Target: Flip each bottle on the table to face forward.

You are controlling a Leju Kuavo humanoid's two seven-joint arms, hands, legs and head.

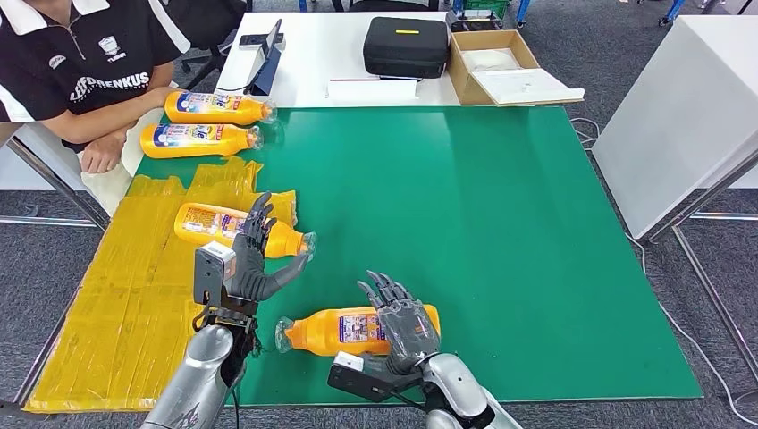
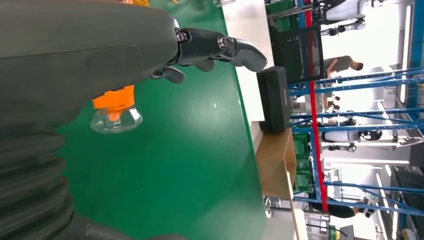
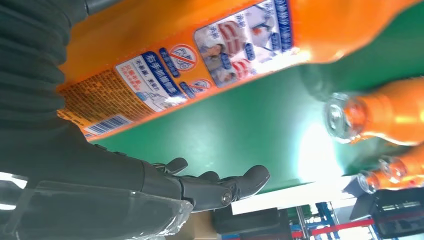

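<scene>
The right hand [image 1: 404, 322] hovers open, holding nothing, over the nearest bottle [image 1: 344, 330], so the flip looks unstarted; next it must grip and roll it.

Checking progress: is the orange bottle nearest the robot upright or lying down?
Lying down: the orange plastic bottle rests sideways on the green table.

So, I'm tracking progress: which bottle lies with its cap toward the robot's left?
The nearest bottle, under the right hand; the other three point their caps right.
</scene>
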